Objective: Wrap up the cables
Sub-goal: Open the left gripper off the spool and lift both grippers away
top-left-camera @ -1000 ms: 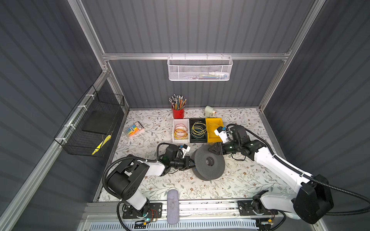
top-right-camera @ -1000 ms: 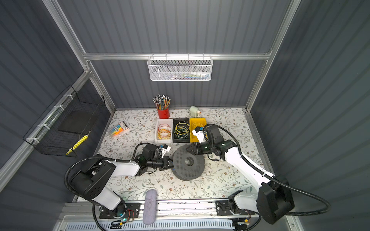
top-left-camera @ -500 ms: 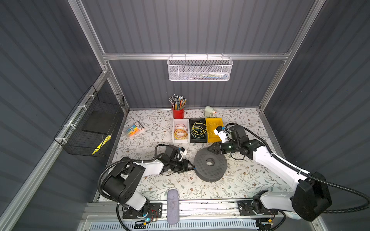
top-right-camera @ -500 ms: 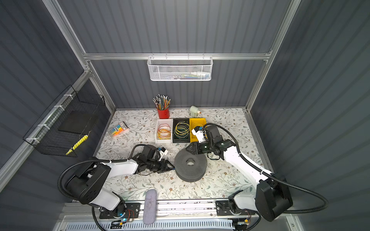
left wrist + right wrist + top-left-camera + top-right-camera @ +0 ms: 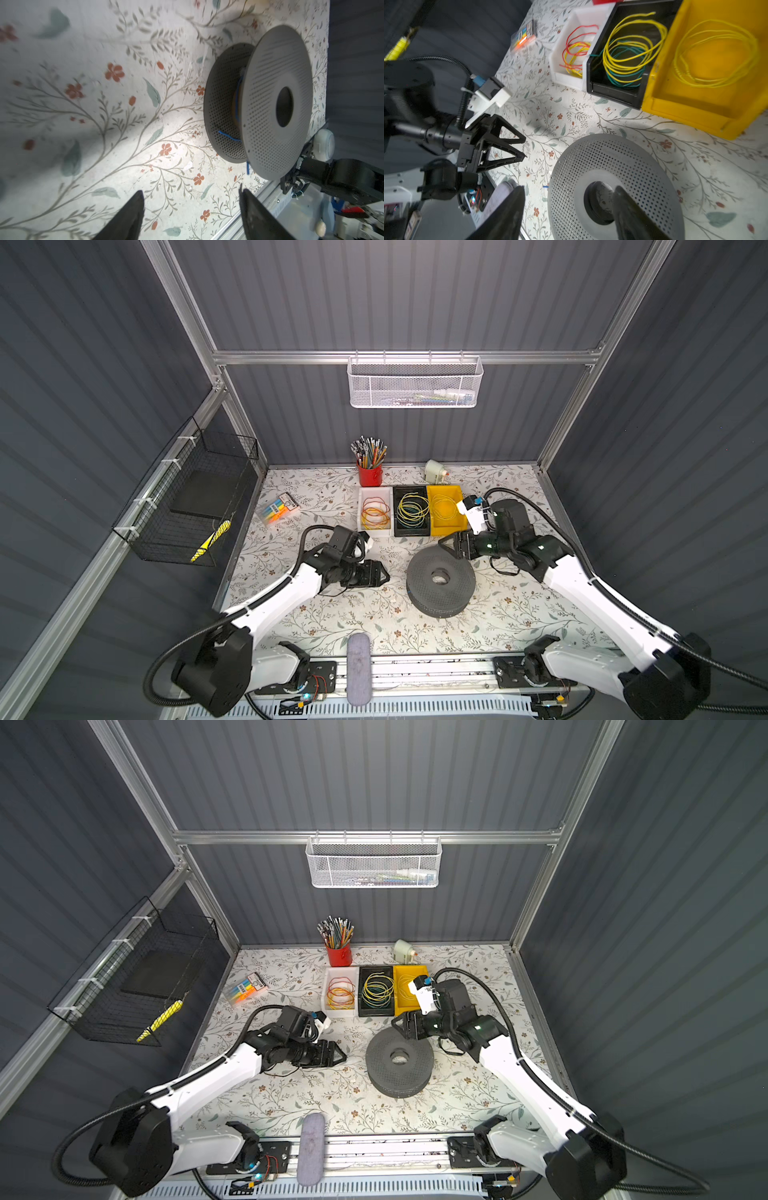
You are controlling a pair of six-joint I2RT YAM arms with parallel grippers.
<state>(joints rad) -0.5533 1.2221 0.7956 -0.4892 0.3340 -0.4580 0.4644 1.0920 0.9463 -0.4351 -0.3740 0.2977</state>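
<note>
A grey perforated spool (image 5: 441, 576) (image 5: 399, 1058) lies flat on the floral table in both top views. The bright blue cable (image 5: 238, 97) is wound round its core between the two flanges, and a loose blue end (image 5: 248, 168) pokes out at the rim. A short way left of the spool, my left gripper (image 5: 384, 574) (image 5: 190, 191) stands open and empty, pointing at it. My right gripper (image 5: 444, 546) (image 5: 569, 188) hovers open over the spool's far edge, holding nothing. The right wrist view also shows the left gripper (image 5: 525, 147).
Behind the spool stand a white bin (image 5: 360, 514) of red and orange wires, a black bin (image 5: 395, 526) of yellow and green wires and a yellow bin (image 5: 451, 526). A red pencil cup (image 5: 370, 477) and marker pack (image 5: 279, 508) sit farther back. A grey oblong pad (image 5: 358, 668) lies at the front edge.
Both grippers have opened and let go of the spool. It was tilted between them and now lies flat. The left gripper has drawn back to the left.
</note>
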